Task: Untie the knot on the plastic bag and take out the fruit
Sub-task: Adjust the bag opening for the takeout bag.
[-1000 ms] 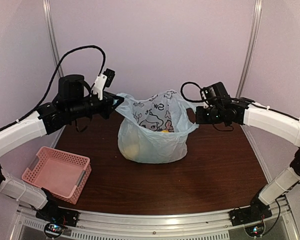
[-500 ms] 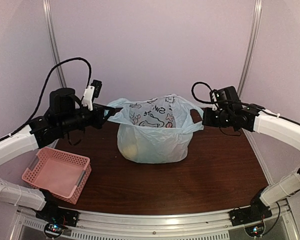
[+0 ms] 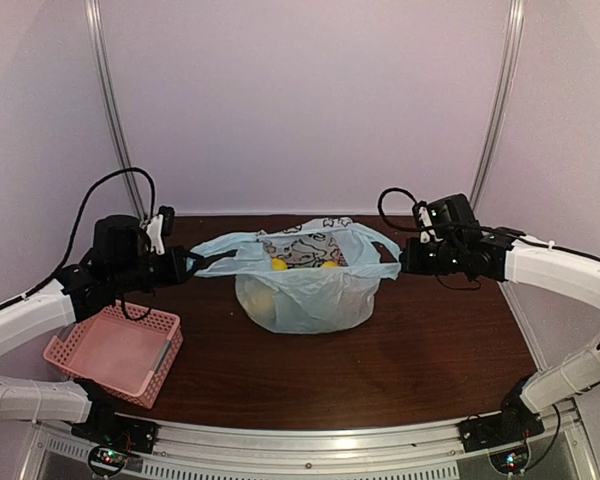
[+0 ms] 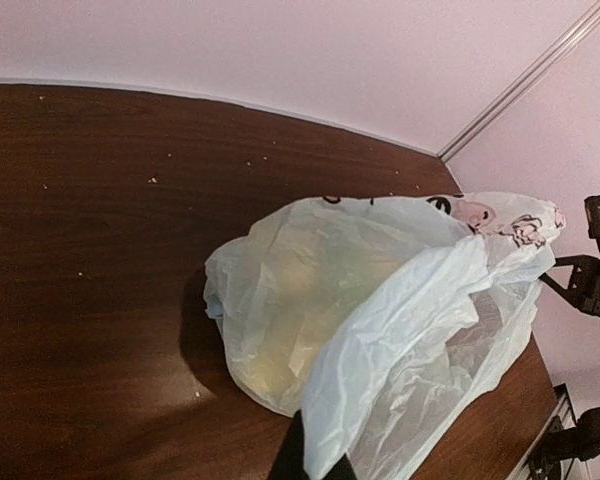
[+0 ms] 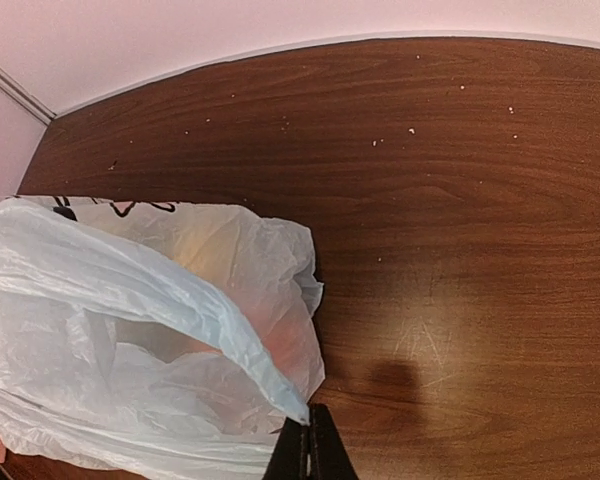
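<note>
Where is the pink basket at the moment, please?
Top view: the pink basket sits near-left, by the left arm, left of the plastic bag.

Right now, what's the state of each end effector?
Left end effector: closed, holding the plastic bag by its thin edge.
Right end effector: closed, holding the same bag on the opposite side.

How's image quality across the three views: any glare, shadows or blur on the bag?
Top external: soft and dim, plastic bag legible, glare on the front rail. Left wrist: fairly sharp, bag casts a dark shadow on the table to its left. Right wrist: wood grain crisp, near plastic slightly washed out, blurry dark shadow right of the bag.
</note>
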You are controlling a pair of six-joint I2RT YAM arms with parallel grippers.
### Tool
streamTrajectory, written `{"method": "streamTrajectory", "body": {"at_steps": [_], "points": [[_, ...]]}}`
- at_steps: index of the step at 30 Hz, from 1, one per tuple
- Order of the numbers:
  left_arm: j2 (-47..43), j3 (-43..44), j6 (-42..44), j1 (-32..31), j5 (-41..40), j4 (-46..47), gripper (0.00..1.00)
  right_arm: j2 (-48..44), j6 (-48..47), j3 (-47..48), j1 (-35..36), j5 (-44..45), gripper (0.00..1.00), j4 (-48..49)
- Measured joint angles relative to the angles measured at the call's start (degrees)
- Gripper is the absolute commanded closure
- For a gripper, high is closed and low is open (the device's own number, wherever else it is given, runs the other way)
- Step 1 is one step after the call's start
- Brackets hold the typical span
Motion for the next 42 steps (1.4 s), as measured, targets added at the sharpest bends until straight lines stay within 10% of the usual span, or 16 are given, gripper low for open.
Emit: {"method": "streamTrajectory", "body": {"at_steps": [12, 25, 32, 42], "points": [[7.96, 2.36, 0.76, 7.54, 5.73, 2.67, 1.0, -3.04, -2.78, -3.8, 0.5, -13.05, 1.0, 5.07], [28.0, 18.75, 8.2, 11.63, 11.61, 10.84, 1.0, -2.64, -6.49, -4.11, 20.41, -28.17, 1.0, 12.46], [30.42, 25.05, 12.37, 12.55, 12.94, 8.22, 0.19, -1.84, -6.08, -4.24, 22.71, -29.57, 1.0, 16.9], [15.3, 28.7, 19.39, -3.04, -2.73, -4.94, 0.11, -1.88, -5.03, -7.72, 22.71, -28.52, 1.0, 23.58]]}}
